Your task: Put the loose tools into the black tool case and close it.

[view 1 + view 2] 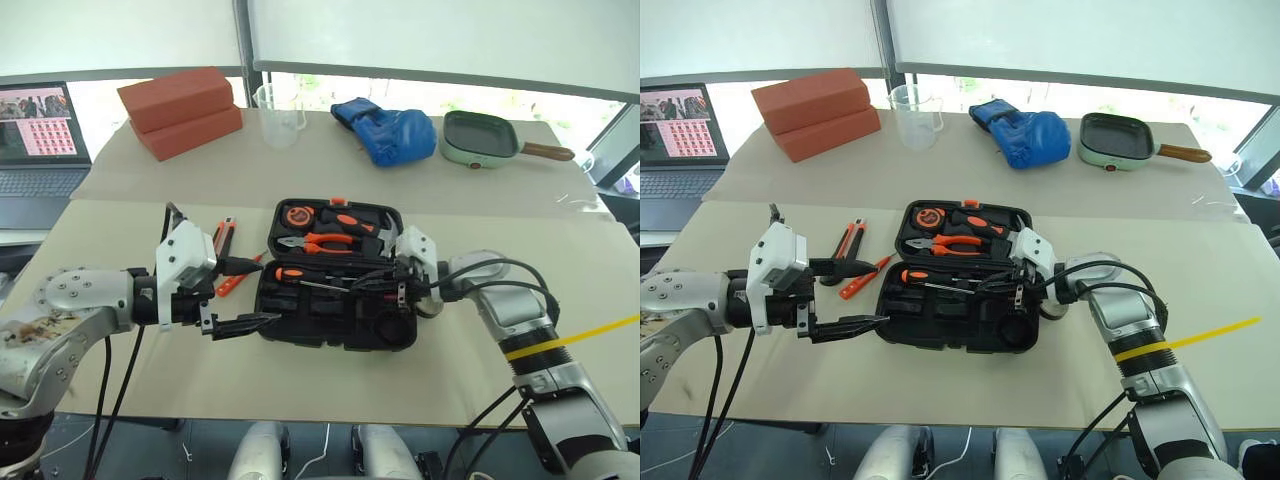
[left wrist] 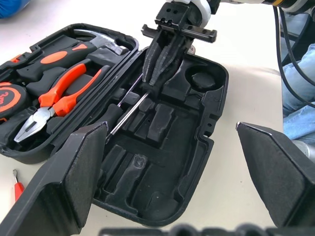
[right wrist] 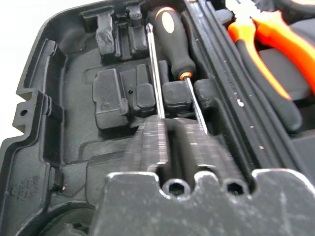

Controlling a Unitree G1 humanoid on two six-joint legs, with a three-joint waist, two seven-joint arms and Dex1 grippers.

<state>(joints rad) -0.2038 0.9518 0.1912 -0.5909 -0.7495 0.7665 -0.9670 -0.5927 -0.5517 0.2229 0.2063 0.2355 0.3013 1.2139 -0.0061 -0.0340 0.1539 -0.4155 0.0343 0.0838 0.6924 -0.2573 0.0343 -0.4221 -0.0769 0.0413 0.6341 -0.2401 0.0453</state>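
Nearest: left gripper [image 1: 852, 297], fingers spread wide and empty, hovering just off the near-left corner of the black tool case [image 1: 960, 328]. Reads as waiting, clear of the work.

Right gripper [image 1: 378, 283] next, reaching in from the right over the near half of the case, fingers pinched together. Whether they pinch a shaft I cannot tell. Just beyond its tips a screwdriver [image 3: 173, 38] with an orange-and-black handle lies in the recesses, two thin steel shafts running side by side. Likely it is being pressed home.

Case itself: open flat mid-table, moulded black plastic, most near-half recesses bare. Far half holds pliers [image 1: 325, 242], a tape measure [image 1: 296, 214] and a hammer.

Left of the case, on the table: utility knife [image 1: 848, 240] and slim orange tester screwdriver [image 1: 862, 278], loose, unpacked. Lid not yet closed.
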